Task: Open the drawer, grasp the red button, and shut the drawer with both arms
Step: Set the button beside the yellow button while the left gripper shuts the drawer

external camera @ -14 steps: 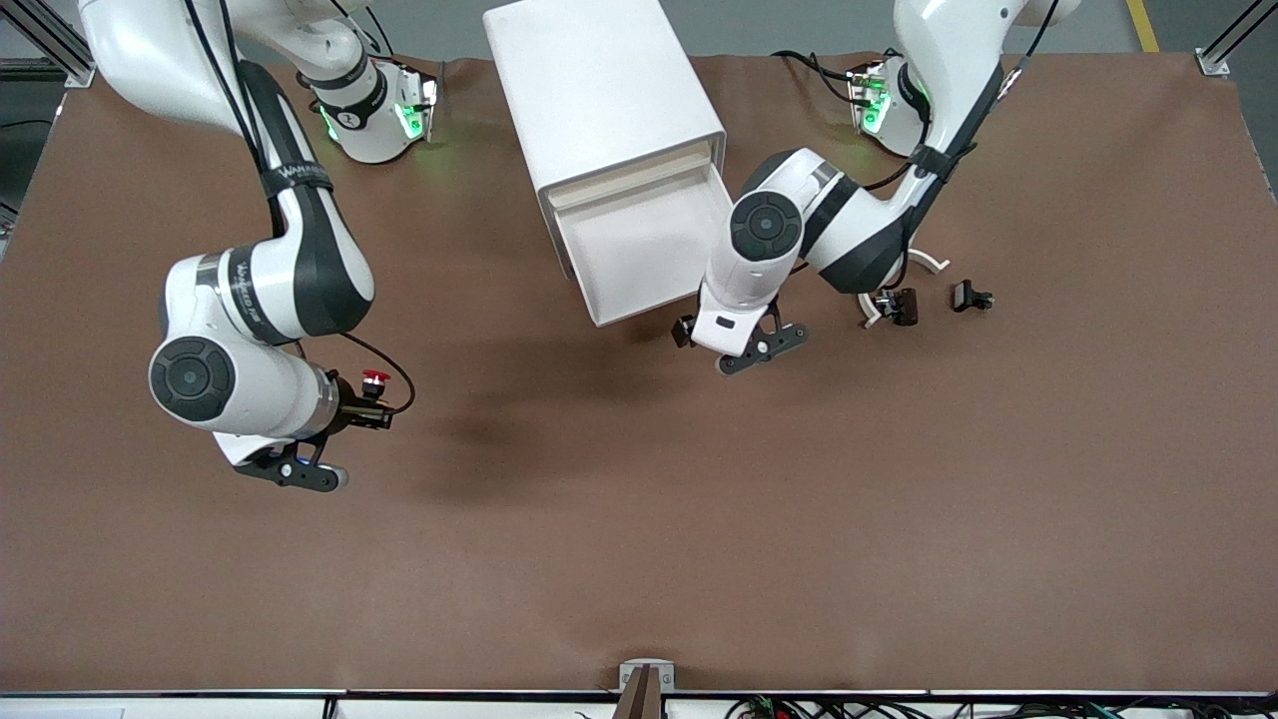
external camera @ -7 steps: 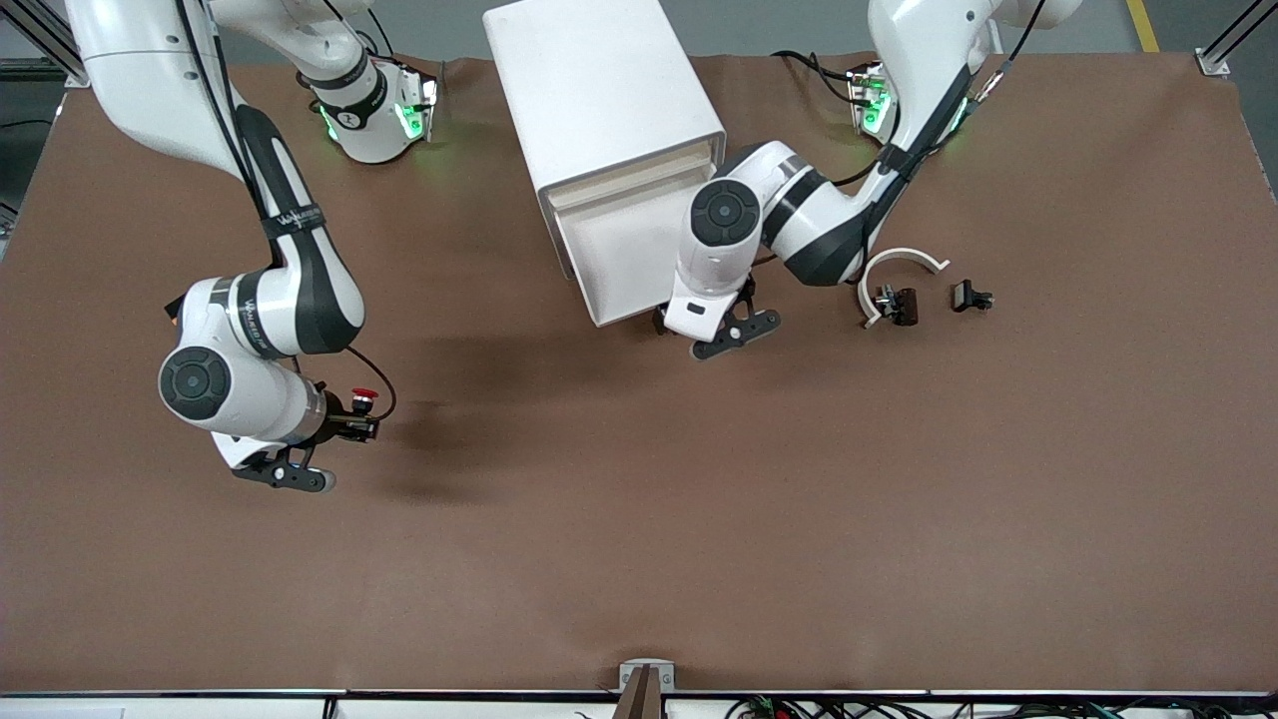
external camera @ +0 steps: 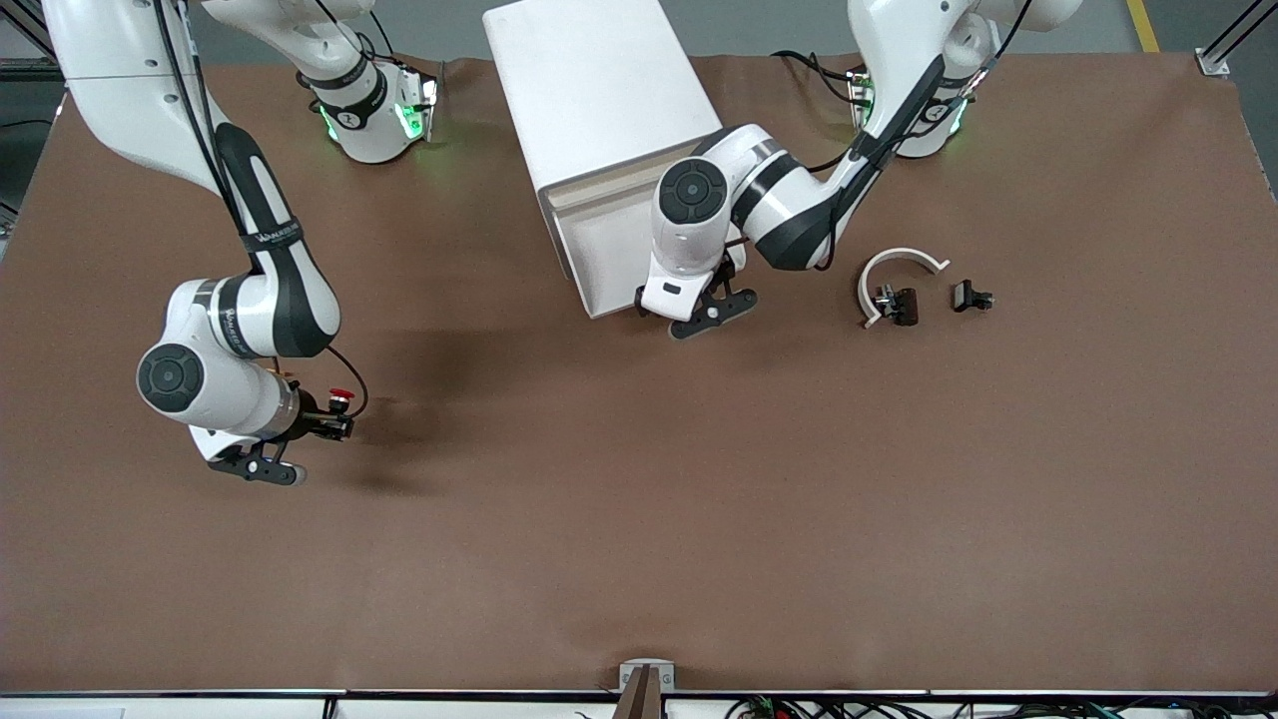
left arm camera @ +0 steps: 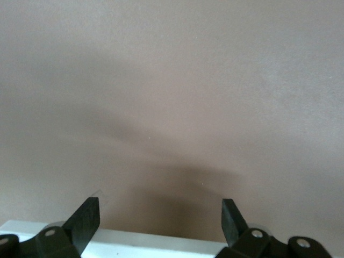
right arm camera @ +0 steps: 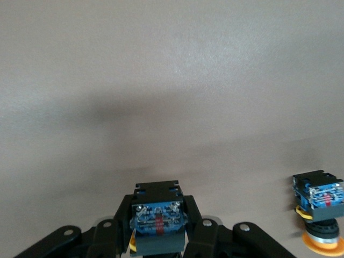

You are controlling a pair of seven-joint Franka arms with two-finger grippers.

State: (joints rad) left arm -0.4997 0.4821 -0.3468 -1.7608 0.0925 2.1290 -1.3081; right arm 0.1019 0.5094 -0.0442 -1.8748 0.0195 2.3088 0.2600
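The button (external camera: pixel 340 397), red cap on a black-and-blue body (right arm camera: pixel 158 220), sits between the fingers of my right gripper (external camera: pixel 332 423), which is shut on it low over the table toward the right arm's end. The right wrist view has those fingers (right arm camera: pixel 196 217) clamped on the body's sides. The white cabinet (external camera: pixel 599 90) has its drawer (external camera: pixel 599 255) pulled out. My left gripper (external camera: pixel 689 305) hangs at the drawer's front edge. In the left wrist view it (left arm camera: pixel 159 217) is open, nothing held, with the white drawer edge (left arm camera: pixel 134 244) between the fingertips.
A second button with a yellow-orange cap (right arm camera: pixel 320 215) lies on the table close to the right gripper. A white curved piece (external camera: pixel 899 262) and two small black parts (external camera: pixel 899 303) (external camera: pixel 971 297) lie toward the left arm's end of the table.
The right arm has carried the button farther toward its own end of the table and lower. The left arm has shifted a little along the drawer's front edge.
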